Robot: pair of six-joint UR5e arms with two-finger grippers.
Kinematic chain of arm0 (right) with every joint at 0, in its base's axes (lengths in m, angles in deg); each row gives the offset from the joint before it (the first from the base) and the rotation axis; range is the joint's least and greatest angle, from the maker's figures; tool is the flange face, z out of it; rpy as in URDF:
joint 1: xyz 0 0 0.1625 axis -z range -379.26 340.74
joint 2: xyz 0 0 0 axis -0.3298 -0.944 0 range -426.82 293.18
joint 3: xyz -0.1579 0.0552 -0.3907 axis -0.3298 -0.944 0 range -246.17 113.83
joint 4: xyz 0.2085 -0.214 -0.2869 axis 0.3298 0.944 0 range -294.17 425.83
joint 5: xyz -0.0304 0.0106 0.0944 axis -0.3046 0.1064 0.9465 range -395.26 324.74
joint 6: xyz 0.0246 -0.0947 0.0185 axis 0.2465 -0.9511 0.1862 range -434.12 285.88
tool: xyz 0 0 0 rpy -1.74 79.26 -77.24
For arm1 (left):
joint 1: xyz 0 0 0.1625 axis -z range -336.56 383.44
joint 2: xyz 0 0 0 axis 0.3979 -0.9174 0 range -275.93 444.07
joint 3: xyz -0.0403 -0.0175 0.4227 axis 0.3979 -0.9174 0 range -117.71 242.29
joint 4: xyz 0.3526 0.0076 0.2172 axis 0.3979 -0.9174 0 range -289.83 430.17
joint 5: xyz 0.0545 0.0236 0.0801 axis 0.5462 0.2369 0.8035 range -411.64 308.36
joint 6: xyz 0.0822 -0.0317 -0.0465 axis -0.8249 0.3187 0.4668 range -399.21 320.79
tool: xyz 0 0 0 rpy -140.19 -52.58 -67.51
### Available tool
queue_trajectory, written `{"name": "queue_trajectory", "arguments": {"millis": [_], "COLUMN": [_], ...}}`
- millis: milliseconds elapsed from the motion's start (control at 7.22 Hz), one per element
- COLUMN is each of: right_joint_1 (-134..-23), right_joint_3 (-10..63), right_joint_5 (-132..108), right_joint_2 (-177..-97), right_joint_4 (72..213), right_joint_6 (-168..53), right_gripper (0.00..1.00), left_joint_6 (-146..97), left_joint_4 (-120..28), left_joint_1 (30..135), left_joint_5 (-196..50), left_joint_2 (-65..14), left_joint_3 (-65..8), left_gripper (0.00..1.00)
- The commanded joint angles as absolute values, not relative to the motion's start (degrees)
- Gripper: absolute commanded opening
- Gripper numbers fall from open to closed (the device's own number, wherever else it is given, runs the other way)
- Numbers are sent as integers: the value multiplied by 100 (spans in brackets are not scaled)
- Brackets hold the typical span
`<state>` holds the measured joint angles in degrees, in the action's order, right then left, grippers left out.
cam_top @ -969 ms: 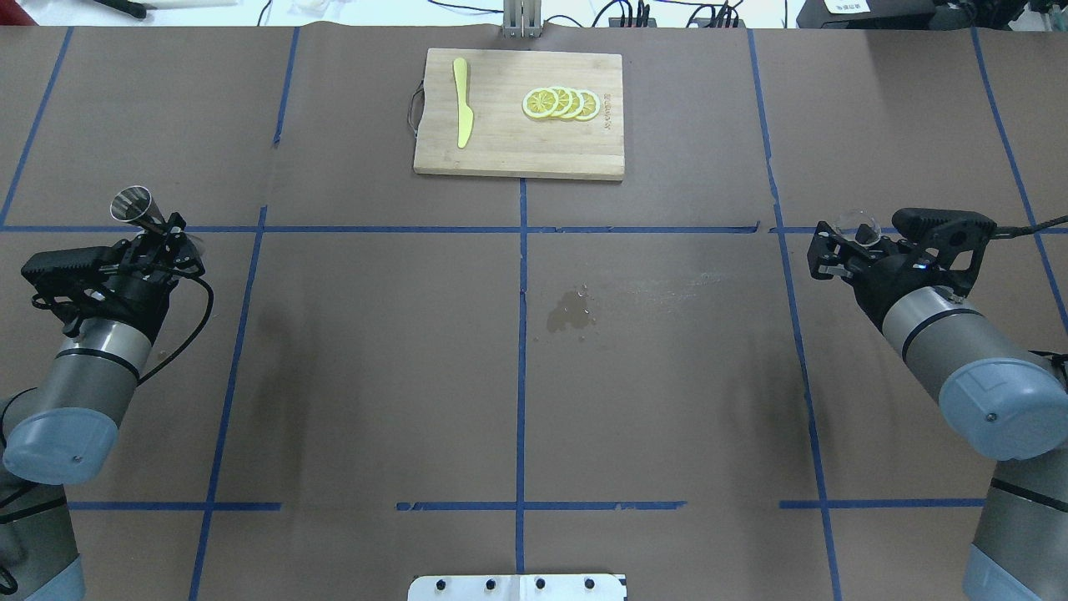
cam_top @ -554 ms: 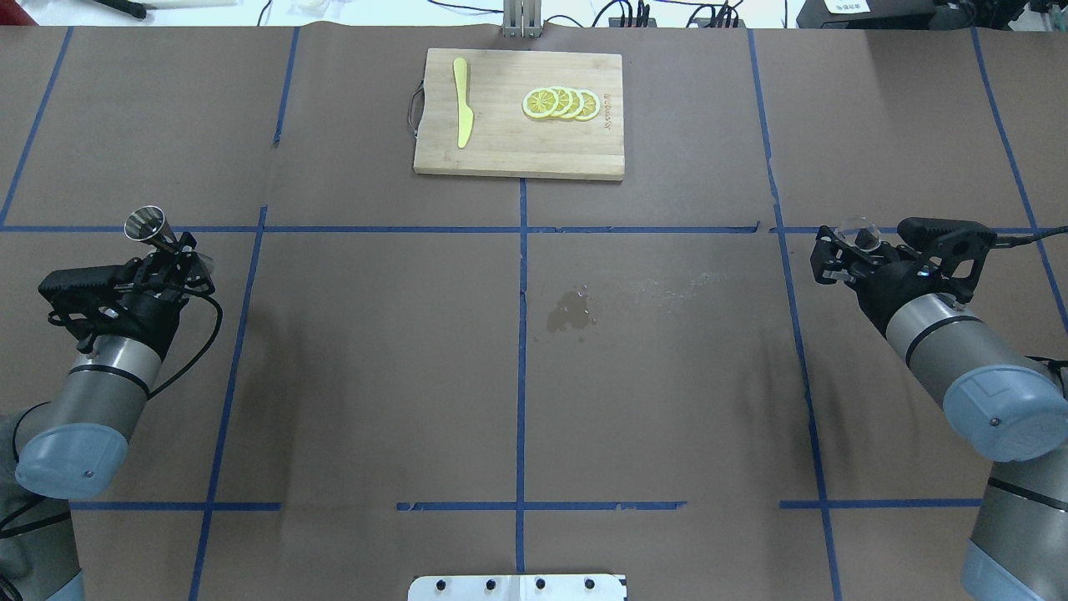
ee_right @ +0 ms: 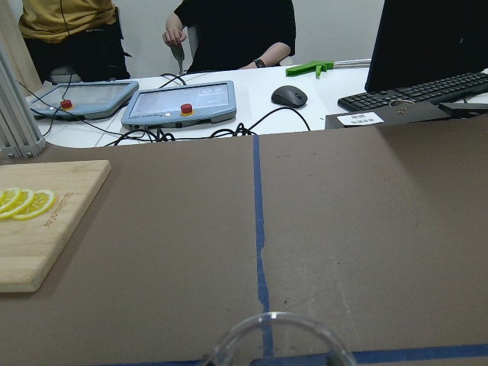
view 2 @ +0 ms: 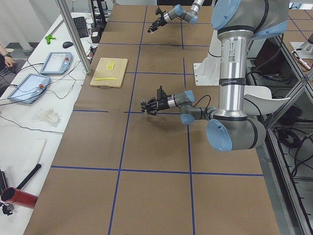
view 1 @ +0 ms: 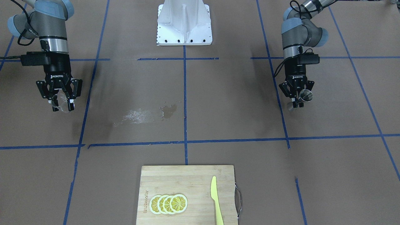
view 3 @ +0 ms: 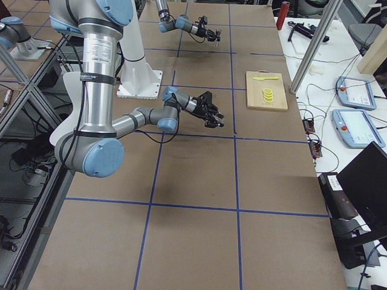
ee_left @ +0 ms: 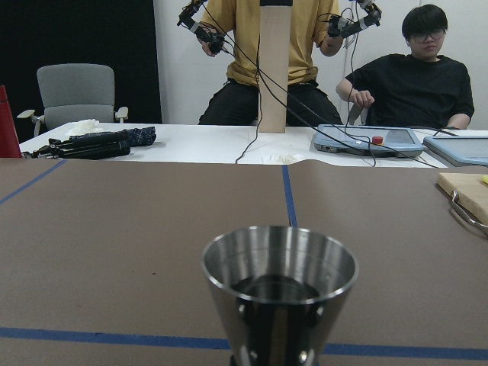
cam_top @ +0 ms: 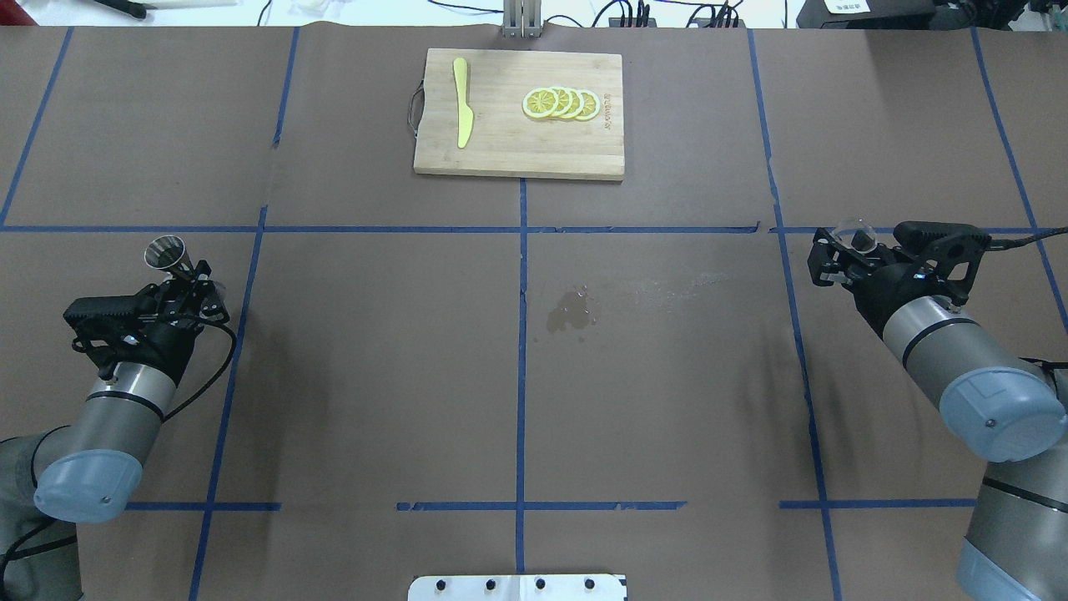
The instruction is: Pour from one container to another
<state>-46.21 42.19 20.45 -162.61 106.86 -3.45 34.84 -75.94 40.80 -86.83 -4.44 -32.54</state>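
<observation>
Overhead exterior view: the two arms sit at opposite sides of the desk (cam_top: 375, 376), well apart. The left fingers (view 1: 293, 99) are clenched around the waist of the steel jigger (cam_top: 165, 253), held clear of the desk with its mouth leaning forward, away from the robot. The right fingers (view 1: 72, 103) clasp the glass measuring cup (cam_top: 857, 234), also lifted; I cannot tell how much liquid it holds.

A wet patch (cam_top: 571, 310) lies near the desk's middle, between the arms. The cutting board (cam_top: 517, 159) with lemon slices (cam_top: 561, 103) and a yellow knife (cam_top: 461, 102) is far from both.

The likely risks:
- The jigger's mouth is narrow, so a slight misalignment of the cup's lip would probably send liquid onto the desk.
- If the jigger is not levelled, anything poured in could run out.
- A fast tip may overshoot the rim.
- Smooth metal gripped at a thin waist could twist.
</observation>
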Motion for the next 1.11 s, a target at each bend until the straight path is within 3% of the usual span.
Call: {"name": "queue_trajectory", "arguments": {"millis": [0, 277, 831, 969], "right_joint_1": [-4615, -4615, -4554, -4545], "right_joint_3": [4106, 4061, 4061, 4061], "right_joint_5": [1968, 1932, 1879, 1879], "right_joint_2": [-16244, -16244, -16288, -16297], "right_joint_4": [10670, 10661, 10652, 10652], "right_joint_6": [-354, -354, -284, -284], "right_gripper": [0, 0, 0, 0], "left_joint_6": [3732, 3744, 3744, 3735], "left_joint_4": [-7547, -7511, -7511, -7511], "left_joint_1": [4006, 3910, 3830, 3830], "left_joint_5": [-8679, -8680, -8688, -8706], "left_joint_2": [-444, -444, -444, -444], "left_joint_3": [-3245, -3245, -3148, -3166], "left_gripper": [12, 25, 29, 37]}}
